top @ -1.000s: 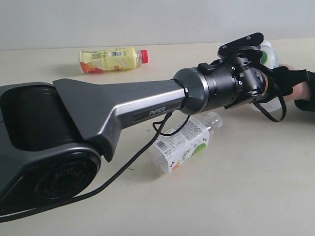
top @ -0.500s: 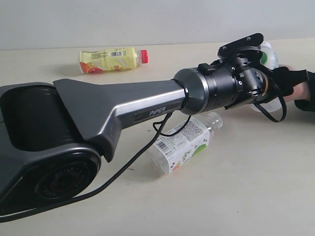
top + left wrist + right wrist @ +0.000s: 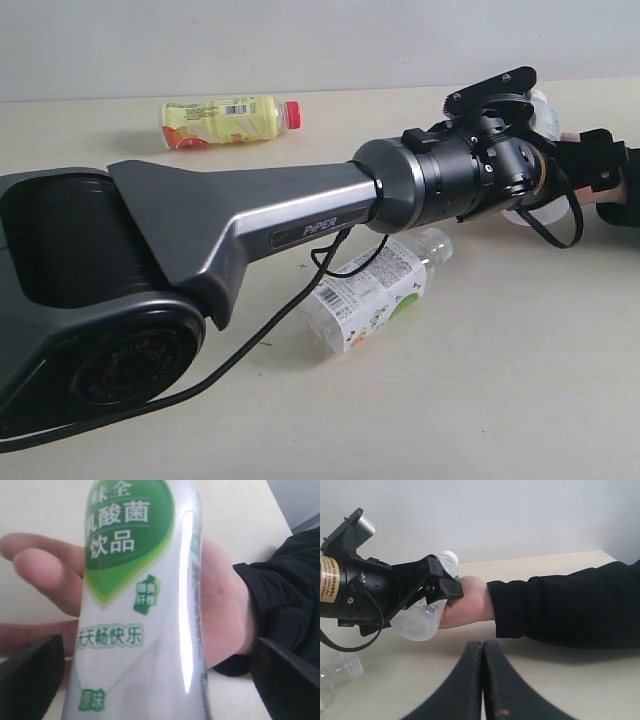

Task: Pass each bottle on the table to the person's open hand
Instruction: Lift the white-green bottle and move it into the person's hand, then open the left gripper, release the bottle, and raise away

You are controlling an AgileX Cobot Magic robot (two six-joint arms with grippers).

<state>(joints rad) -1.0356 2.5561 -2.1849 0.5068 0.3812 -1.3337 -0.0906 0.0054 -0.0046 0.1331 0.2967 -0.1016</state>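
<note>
Exterior view: most of the table (image 3: 520,380) is crossed by the left arm (image 3: 250,215), stretched out toward a person's hand (image 3: 220,615). The green-label bottle (image 3: 140,605) is seen against the open palm. The left pincer (image 3: 159,639) is spread apart, with a gap beside the bottle. The yellow bottle (image 3: 225,120) and the white-label bottle (image 3: 375,290) are lying on the table. The right pincer (image 3: 482,645) is pressed together, empty.

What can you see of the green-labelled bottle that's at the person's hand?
A cloudy white plastic bottle with a glossy surface, a green leaf-shaped label and green Chinese lettering. It rests against the person's open hand, whose fingers show behind it. The fingers of the left gripper stand on either side, clear of it. Its cap is not clear in any view.
</note>
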